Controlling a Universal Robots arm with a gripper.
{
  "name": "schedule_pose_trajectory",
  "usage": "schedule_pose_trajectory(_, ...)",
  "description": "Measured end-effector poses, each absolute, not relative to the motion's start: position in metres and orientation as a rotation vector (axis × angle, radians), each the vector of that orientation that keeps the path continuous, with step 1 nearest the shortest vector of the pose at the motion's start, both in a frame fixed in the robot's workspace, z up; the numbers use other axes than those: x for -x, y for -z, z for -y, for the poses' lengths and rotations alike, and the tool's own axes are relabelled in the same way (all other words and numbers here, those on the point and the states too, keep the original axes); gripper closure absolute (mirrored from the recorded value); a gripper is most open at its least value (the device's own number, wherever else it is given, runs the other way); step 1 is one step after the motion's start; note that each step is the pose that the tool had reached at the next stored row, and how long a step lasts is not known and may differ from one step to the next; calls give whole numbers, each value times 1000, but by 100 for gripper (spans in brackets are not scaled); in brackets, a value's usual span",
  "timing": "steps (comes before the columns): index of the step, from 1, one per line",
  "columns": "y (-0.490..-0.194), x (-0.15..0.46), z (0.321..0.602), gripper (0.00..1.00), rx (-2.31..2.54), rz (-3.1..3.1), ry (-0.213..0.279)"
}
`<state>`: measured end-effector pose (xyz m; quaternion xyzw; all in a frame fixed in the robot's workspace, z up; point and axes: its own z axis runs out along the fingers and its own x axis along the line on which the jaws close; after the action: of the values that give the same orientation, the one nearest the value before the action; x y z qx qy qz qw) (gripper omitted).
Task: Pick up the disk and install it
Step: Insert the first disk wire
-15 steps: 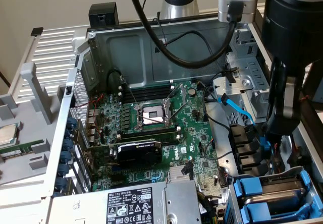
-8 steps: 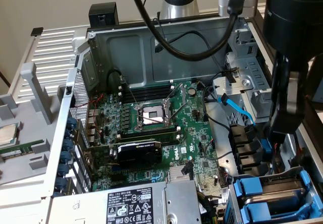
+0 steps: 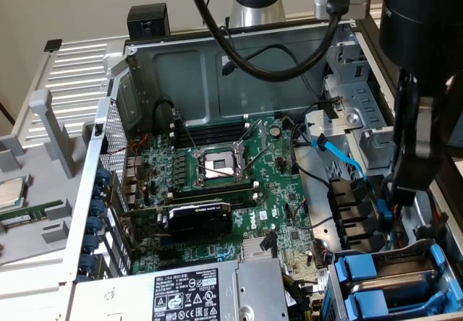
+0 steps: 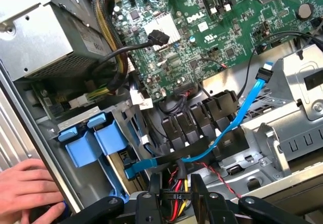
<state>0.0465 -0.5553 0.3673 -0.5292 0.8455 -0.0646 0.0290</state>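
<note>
The disk (image 3: 394,283) sat in its blue carrier low in the computer case (image 3: 181,68), just beside the power supply (image 3: 195,292). The hand (image 4: 176,204) hung over a cable bundle (image 4: 180,182), fingers half spread, pinching nothing I could see. I'd guess the disk was dense, stiff and knock-sensitive, so grab the carrier's sides. Readable: DELL on the motherboard (image 4: 194,18), P10 on the bundle's tag.
</note>
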Motion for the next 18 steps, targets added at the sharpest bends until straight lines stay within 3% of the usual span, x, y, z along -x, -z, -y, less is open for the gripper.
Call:
schedule_pose_trajectory(5, -367, -45, 555, 65, 1624, -2609, 239)
schedule_pose_trajectory(12, -366, -42, 555, 65, 1622, -2608, 242)
schedule_pose_trajectory(14, -367, -42, 555, 64, 1622, -2608, 242)
schedule_pose_trajectory(15, -367, -42, 555, 57, 1622, -2608, 242)
schedule_pose_trajectory(18, -372, -42, 555, 57, 1621, -2608, 243)
